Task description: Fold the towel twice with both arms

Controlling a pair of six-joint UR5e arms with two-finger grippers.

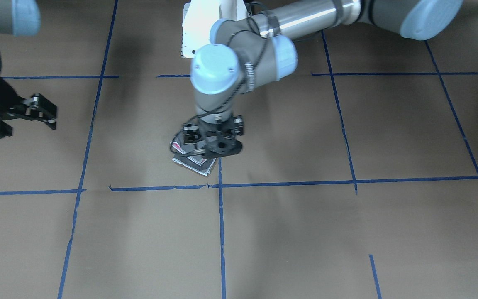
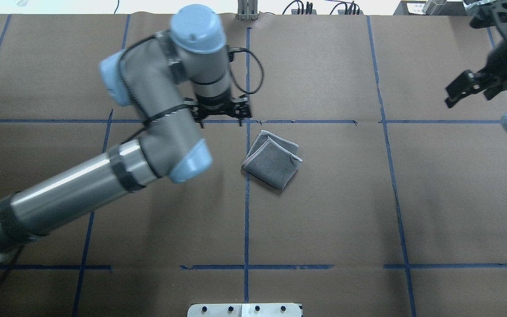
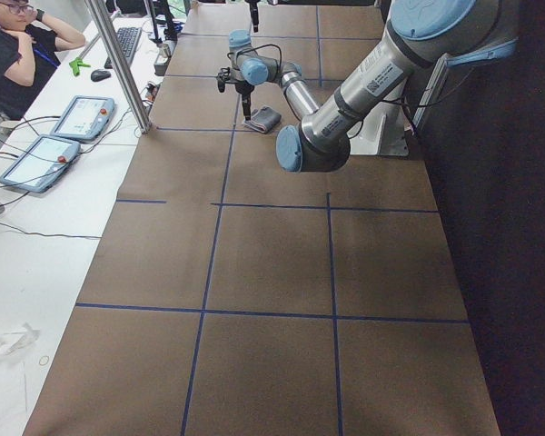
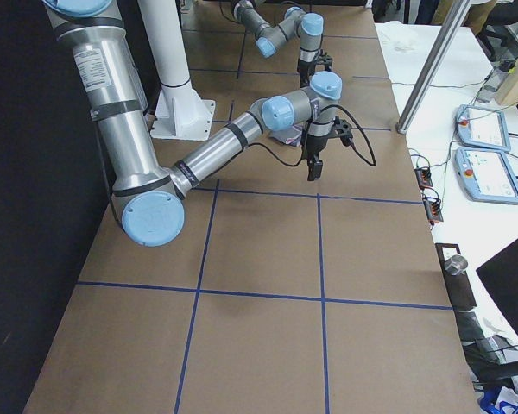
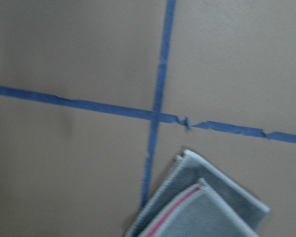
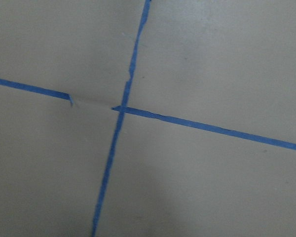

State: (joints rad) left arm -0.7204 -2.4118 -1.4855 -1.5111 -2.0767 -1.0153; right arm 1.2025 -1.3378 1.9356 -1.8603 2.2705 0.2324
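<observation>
Left gripper (image 2: pixel 221 115): jaws spread and holding nothing. In the overhead view it hangs over the blue tape (image 2: pixel 247 220) crossing, at about 11 o'clock from the towel (image 2: pixel 273 162).
Right gripper (image 2: pixel 467 90): jaws apart and empty, raised well away toward 2 o'clock.
Towel: lies flat on the brown table (image 2: pixel 346 211), just right of the centre tape line. It is a compact grey square with a thin pink edge showing between offset layers.
Done: judging by the stacked layers and small size, both folds look made.
Remaining: probably only pulling the arms clear; the slightly skewed top layers could be squared.
</observation>
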